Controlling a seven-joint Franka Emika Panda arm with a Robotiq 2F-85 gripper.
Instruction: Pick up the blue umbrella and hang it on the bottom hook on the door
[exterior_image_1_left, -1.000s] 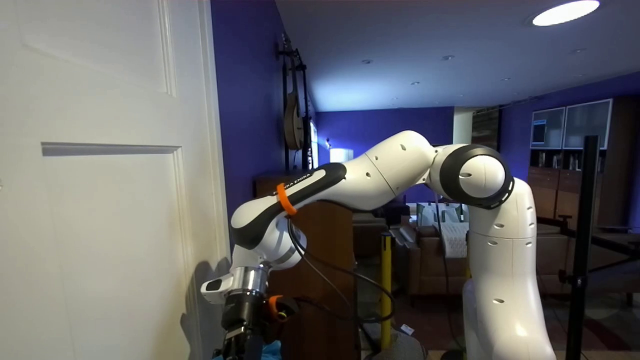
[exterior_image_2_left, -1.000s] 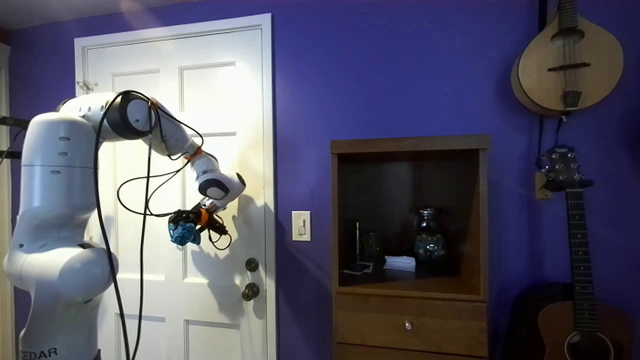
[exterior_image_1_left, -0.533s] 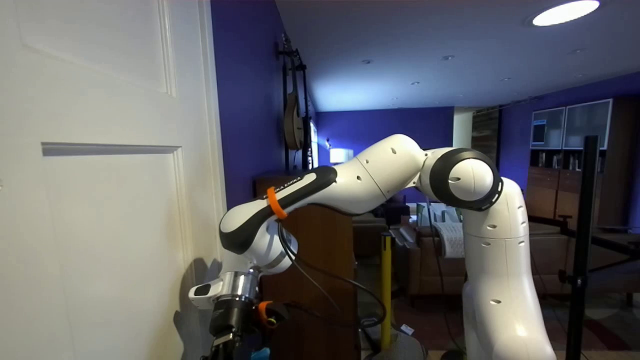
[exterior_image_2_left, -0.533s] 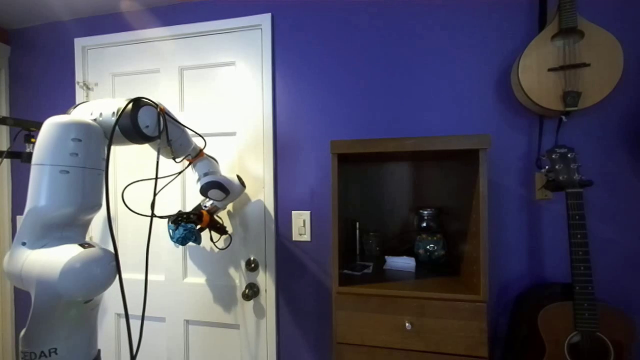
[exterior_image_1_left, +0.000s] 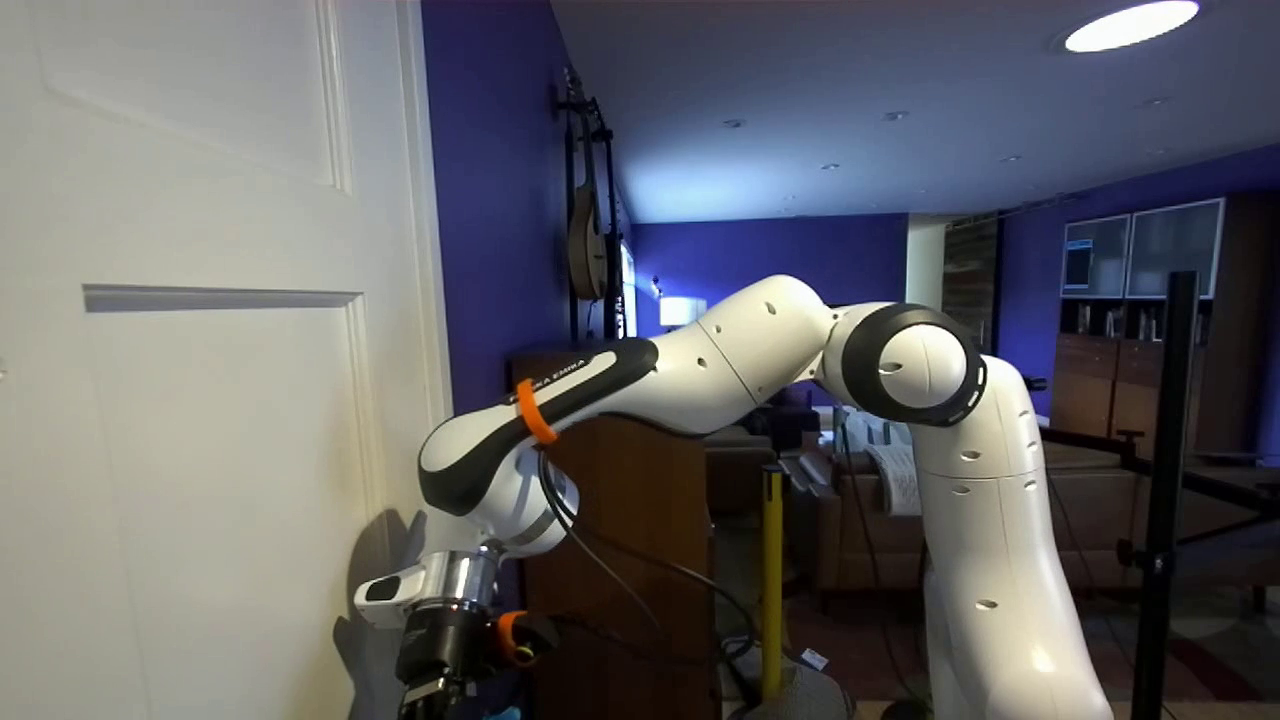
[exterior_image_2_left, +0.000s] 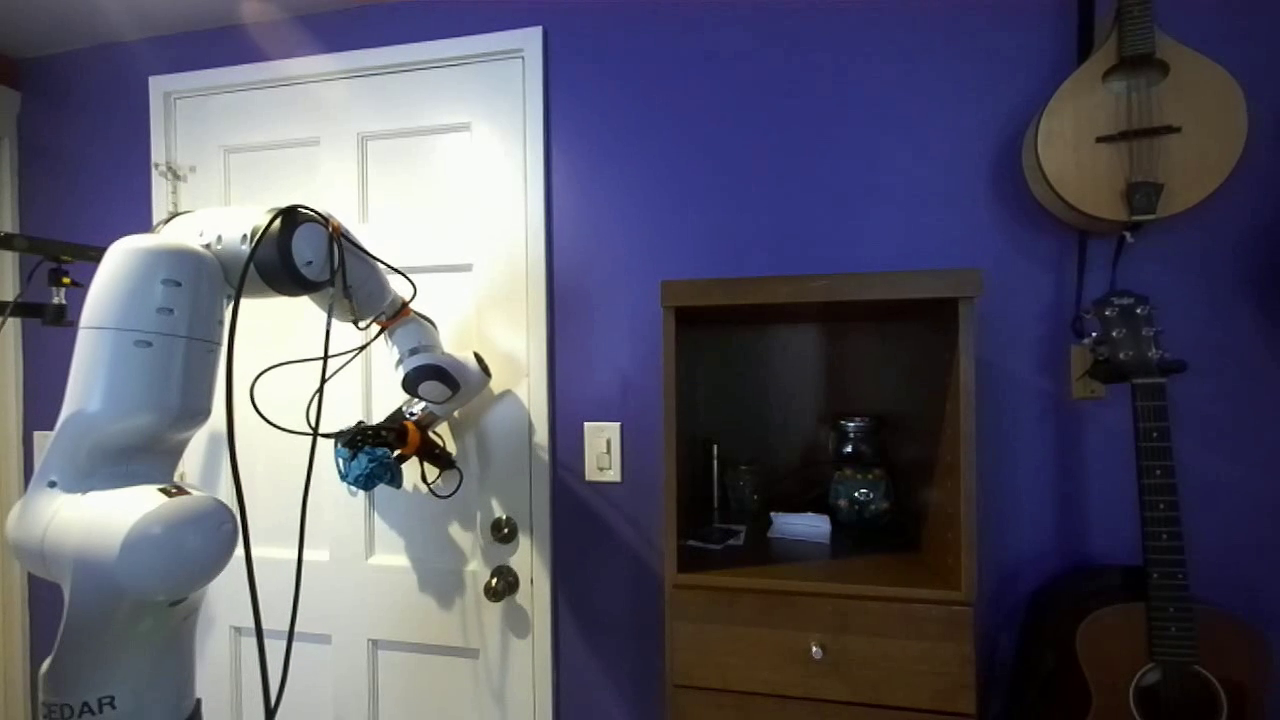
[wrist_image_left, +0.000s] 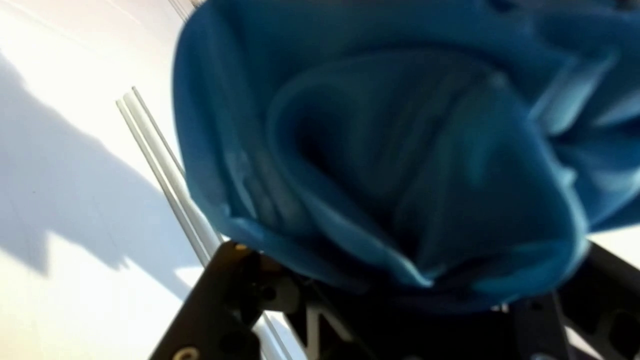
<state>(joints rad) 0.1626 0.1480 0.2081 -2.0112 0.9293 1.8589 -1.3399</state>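
A bunched, crumpled blue umbrella (wrist_image_left: 380, 150) fills most of the wrist view. My gripper (exterior_image_2_left: 357, 438) is shut on it; the cloth hides the fingertips and the exact place of the grip. In an exterior view the umbrella (exterior_image_2_left: 368, 467) bulges below the black fingers, in front of the white door (exterior_image_2_left: 440, 210). Only a sliver of the umbrella (exterior_image_1_left: 505, 713) shows at the bottom edge in an exterior view, beside my gripper (exterior_image_1_left: 430, 700). The door (exterior_image_1_left: 220, 450) stands close to the wrist there. I cannot make out the bottom hook in any view.
A brass knob (exterior_image_2_left: 501, 583) and a lock (exterior_image_2_left: 503, 529) stick out near the door's right edge. Black cable (exterior_image_2_left: 232, 420) loops loosely along the arm. The brown cabinet (exterior_image_2_left: 820, 288) stands right of the door, and a yellow pole (exterior_image_1_left: 772, 580) rises behind the arm.
In an exterior view my gripper and wrist have moved left and down, and less of the umbrella shows. In another, the elbow has shifted right and slightly down while the umbrella hardly moved.
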